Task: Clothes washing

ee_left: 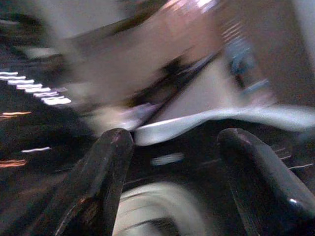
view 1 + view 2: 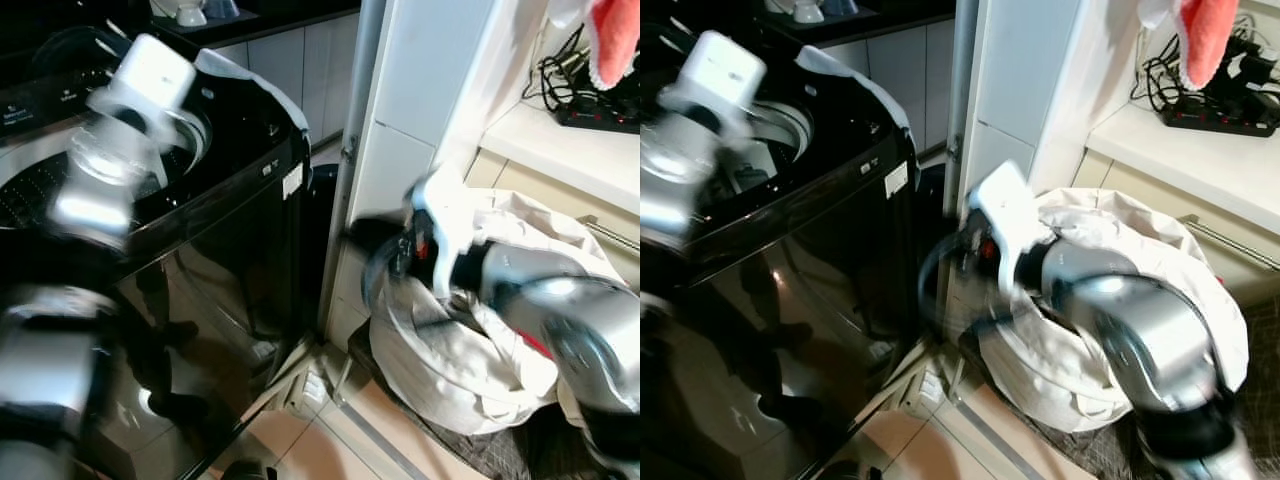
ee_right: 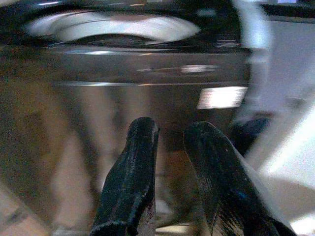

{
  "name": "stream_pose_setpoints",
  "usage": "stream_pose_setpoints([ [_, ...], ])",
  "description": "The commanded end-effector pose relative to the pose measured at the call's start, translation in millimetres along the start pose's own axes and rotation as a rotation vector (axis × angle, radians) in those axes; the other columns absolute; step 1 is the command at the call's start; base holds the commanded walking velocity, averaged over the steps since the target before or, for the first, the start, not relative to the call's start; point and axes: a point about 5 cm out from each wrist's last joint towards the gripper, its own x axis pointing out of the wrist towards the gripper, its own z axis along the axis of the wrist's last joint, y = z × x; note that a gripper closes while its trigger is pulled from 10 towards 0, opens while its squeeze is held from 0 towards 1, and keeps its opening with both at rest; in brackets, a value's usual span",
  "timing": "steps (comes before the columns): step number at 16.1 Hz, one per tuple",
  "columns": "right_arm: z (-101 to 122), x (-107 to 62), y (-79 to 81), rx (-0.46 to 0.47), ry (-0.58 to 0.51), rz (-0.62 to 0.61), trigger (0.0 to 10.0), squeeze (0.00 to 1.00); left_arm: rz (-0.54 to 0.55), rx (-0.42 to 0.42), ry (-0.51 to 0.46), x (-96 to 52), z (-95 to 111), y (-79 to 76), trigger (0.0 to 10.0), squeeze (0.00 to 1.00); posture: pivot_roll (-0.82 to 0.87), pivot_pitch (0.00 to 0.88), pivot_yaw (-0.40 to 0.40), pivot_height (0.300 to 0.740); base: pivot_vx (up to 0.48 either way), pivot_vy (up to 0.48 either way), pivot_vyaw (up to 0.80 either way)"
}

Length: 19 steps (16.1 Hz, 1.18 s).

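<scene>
Blurred throughout. Left gripper point(image 1: 174, 162) spread wide, holding nothing, above open drum of black washing machine point(image 2: 225, 215). Right gripper point(image 3: 170, 147) narrowly parted, nothing held, tips toward machine's glossy front. White laundry heap point(image 2: 1140, 260) behind right fingers, under right arm.

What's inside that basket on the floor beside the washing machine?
The basket holds a heap of crumpled white cloth. The right arm reaches across it, and whatever lies beneath the cloth is covered.

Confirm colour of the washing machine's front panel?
Glossy black washing machine, reflective enough to mirror the room; clearest in the right eye view.
</scene>
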Motion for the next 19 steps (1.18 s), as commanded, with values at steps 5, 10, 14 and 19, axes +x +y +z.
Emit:
stream_pose_setpoints([
  [5,-14,-26.7,-90.9,0.052,0.098,-0.663,10.0,1.00,-0.279,-0.468,-0.221,-31.1,21,-84.8,10.0,0.00,-0.02,0.000,-0.031,0.740,0.000,0.000,0.00],
  [10,-41,-33.2,-137.0,0.381,0.109,-0.843,10.0,1.00,-0.474,-0.408,-0.180,-56.6,29,-132.6,10.0,0.00,-0.03,0.000,-0.032,0.740,0.000,0.000,0.00],
  [14,-56,-29.5,-143.0,0.442,0.199,-0.849,10.0,1.00,-0.728,-0.430,-0.192,-82.8,35,-146.5,10.0,0.00,-0.02,0.000,-0.039,0.740,0.000,0.000,0.00],
  [19,-94,-28.2,-139.4,0.467,0.478,-0.846,10.0,0.00,-0.808,-0.440,-0.175,-92.6,36,-152.7,10.0,0.00,-0.02,0.000,-0.038,0.740,0.000,0.000,0.00],
])
